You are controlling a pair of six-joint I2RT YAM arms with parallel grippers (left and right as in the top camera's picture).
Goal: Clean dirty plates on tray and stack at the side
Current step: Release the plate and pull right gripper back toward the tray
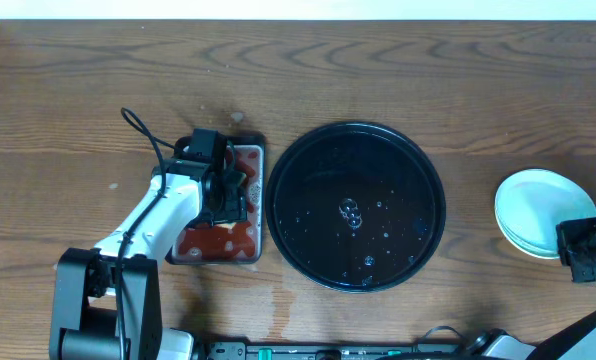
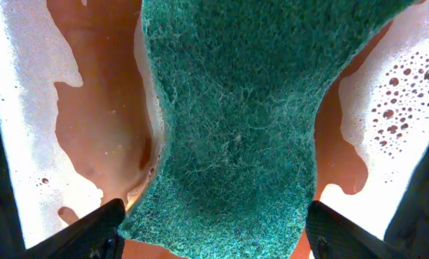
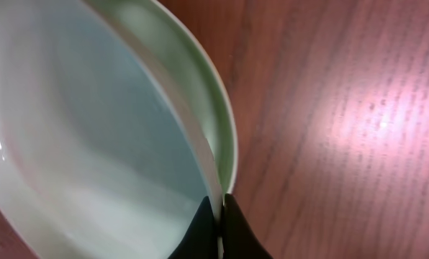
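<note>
The round black tray (image 1: 308,200) sits mid-table, wet with droplets and holding no plates. The plates (image 1: 533,208) are stacked on the wood tabletop (image 1: 478,90) at the right; only pale mint ones show, and no yellow one can be made out. My right gripper (image 1: 578,245) is shut on the rim of the top plate (image 3: 92,144), fingers (image 3: 219,205) pinching it, with a lower plate's rim (image 3: 204,93) beneath. My left gripper (image 1: 228,195) is over the small metal tray, with its fingers (image 2: 214,216) shut on a green scouring sponge (image 2: 229,108).
The small rectangular metal tray (image 1: 261,232) with red sauce lies just left of the black tray; its foamy floor with reddish liquid (image 2: 27,108) fills the left wrist view. Bare wood (image 3: 344,129) lies beside the plate stack.
</note>
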